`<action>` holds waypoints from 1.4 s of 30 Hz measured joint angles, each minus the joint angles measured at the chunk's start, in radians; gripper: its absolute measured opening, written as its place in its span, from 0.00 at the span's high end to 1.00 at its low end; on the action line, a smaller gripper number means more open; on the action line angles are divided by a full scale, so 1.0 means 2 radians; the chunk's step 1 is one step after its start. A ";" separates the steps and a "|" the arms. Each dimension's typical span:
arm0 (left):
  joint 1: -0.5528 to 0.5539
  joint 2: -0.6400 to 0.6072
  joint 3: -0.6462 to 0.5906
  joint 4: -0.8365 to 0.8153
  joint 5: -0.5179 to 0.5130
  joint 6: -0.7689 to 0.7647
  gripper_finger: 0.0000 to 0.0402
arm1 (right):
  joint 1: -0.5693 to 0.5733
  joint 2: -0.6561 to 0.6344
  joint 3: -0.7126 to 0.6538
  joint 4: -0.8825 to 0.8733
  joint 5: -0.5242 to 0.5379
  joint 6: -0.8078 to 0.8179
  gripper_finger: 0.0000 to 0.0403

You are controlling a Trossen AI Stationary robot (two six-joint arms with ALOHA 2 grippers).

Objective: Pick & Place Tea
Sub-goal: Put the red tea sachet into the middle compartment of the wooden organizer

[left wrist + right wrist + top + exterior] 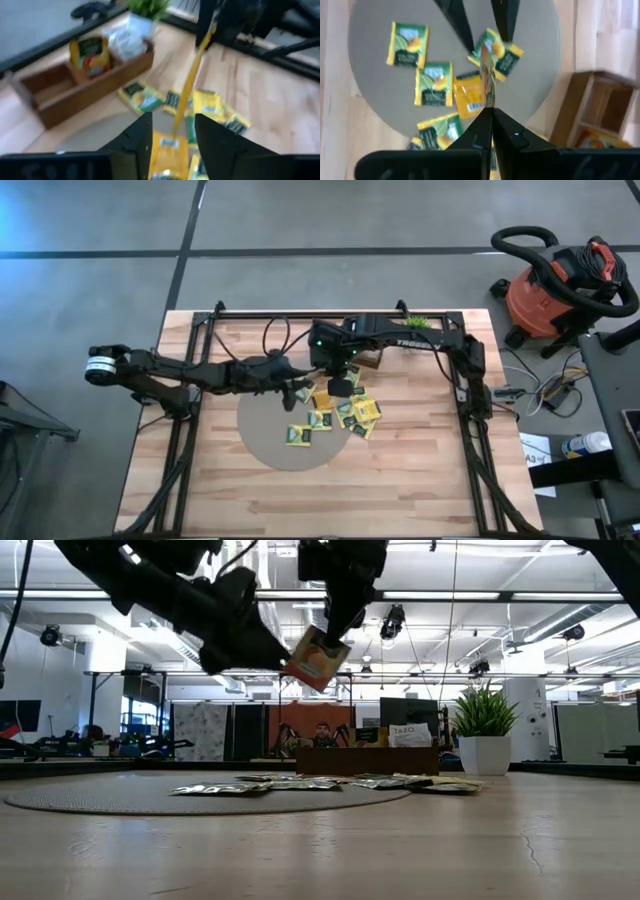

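Only bits we can read: "TAZO" on the white sachet [404, 734] standing in the wooden tray [366, 760], and "TROSSEN" along the right arm [420, 335], just behind its claw.

Yellow and green tea sachets [434, 84] with small dark labels on a grey round mat [265, 430], a yellow sachet [317, 658] aloft, brown wooden tray [75, 90], pale wood-grain table [400, 490], black tools, green plant [483, 710] in white pot.

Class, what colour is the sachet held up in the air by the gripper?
Yellow sachet, clearest in the left wrist view.
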 joint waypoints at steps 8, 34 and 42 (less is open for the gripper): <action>0.002 0.001 0.000 -0.068 -0.005 -0.023 0.62 | -0.019 0.000 -0.020 -0.076 0.051 0.004 0.98; 0.001 -0.008 0.002 -0.129 0.018 -0.276 0.62 | -0.028 -0.033 -0.028 -0.095 0.086 0.026 0.98; -0.024 -0.009 0.002 -0.183 0.016 -0.328 0.62 | -0.096 -0.013 -0.025 -0.068 0.089 0.006 0.98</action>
